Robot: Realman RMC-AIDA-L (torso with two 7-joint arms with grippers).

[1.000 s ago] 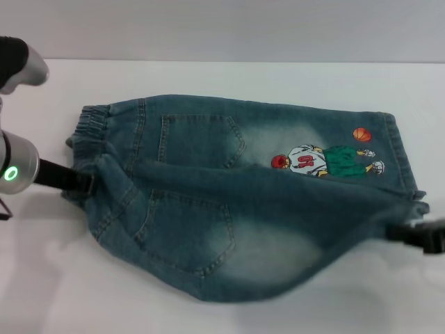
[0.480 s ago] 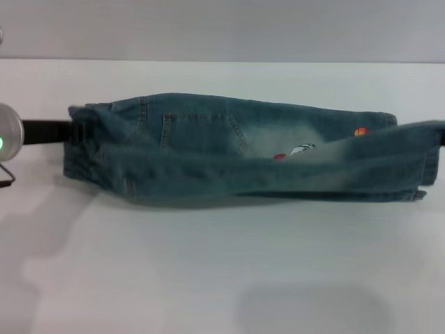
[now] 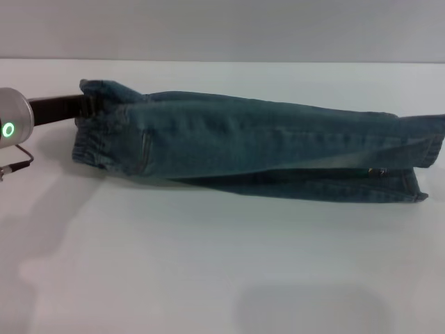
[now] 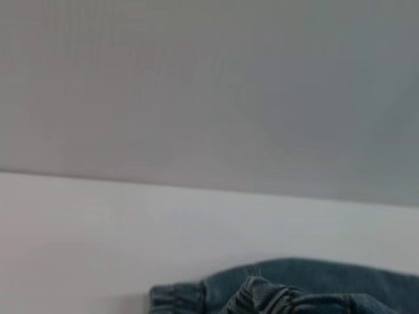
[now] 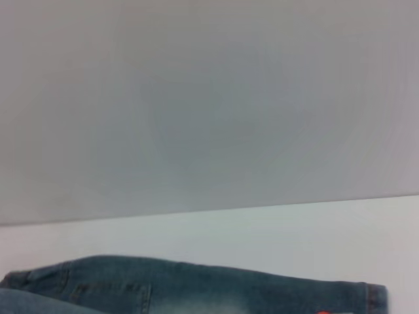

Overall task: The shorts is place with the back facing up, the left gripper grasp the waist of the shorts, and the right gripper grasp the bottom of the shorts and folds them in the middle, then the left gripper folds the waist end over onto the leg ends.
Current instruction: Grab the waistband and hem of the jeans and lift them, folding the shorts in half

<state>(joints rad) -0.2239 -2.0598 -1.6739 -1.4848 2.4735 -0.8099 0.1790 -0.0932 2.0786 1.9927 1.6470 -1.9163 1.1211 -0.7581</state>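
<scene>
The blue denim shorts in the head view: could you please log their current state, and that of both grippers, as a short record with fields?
garment: blue faded denim shorts, folded lengthwise into a long narrow band on the white table
waist: gathered elastic band at the robot's left end, upper layer lifted
leg ends: straight hems at the robot's right end
left gripper: black claw on silver arm with green light, at the waist; finger state unclear
right gripper: outside all views

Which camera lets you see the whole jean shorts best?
The head view: the shorts lie across the table folded lengthwise, seen end to end, the left gripper at the waist. The left wrist view catches only the bunched waist end; the right wrist view shows just a strip.
</scene>
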